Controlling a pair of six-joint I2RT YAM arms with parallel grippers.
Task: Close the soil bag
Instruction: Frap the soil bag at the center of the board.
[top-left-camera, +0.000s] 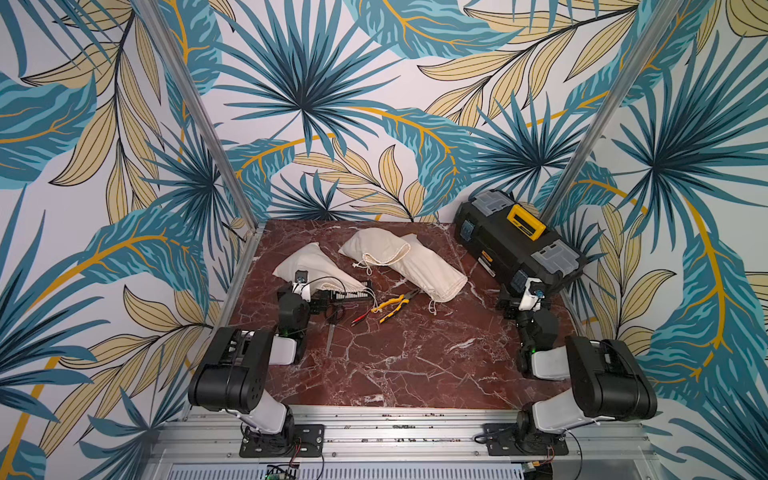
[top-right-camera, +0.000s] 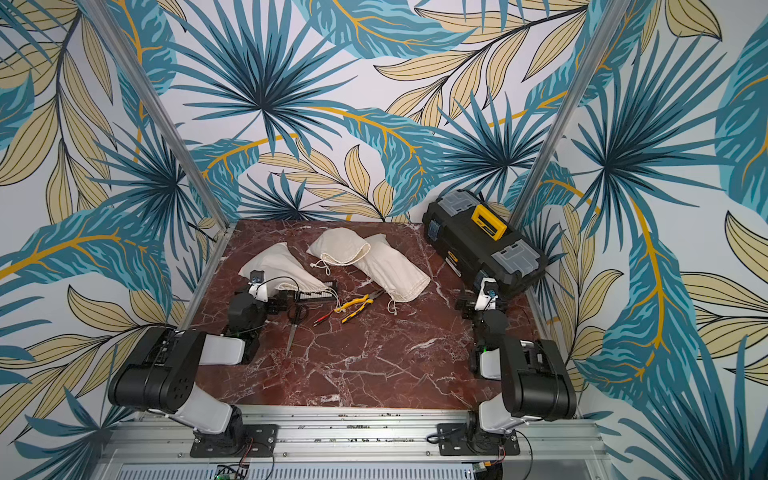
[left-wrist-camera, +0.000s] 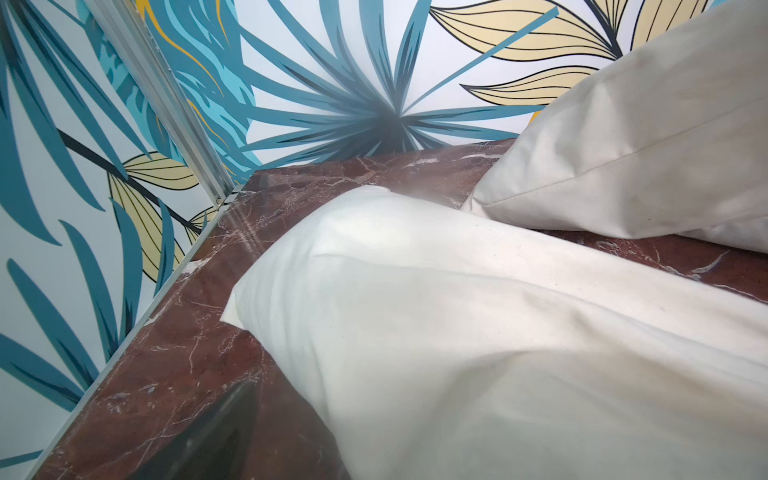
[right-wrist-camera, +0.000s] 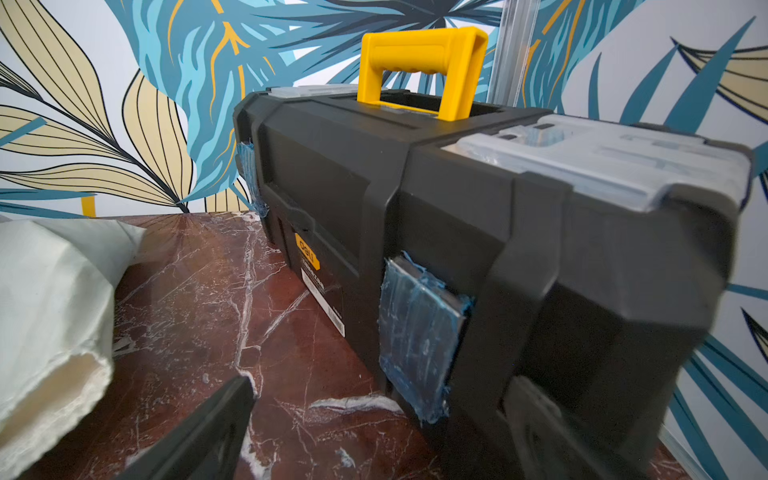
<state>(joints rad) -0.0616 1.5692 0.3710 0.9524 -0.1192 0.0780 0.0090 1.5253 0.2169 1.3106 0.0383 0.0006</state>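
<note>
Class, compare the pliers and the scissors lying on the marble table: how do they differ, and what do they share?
The pliers have yellow handles; the scissors have black ones. The pliers' handles are spread apart, while the scissors' blades lie closed together. The pliers' nose points toward the back wall; the scissors' tip points toward the front edge. Both lie flat on the table.

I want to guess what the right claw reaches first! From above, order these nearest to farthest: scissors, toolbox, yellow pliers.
1. toolbox, right beside the right claw, back right corner.
2. yellow pliers, middle of the table.
3. scissors, over by the left arm.
</note>
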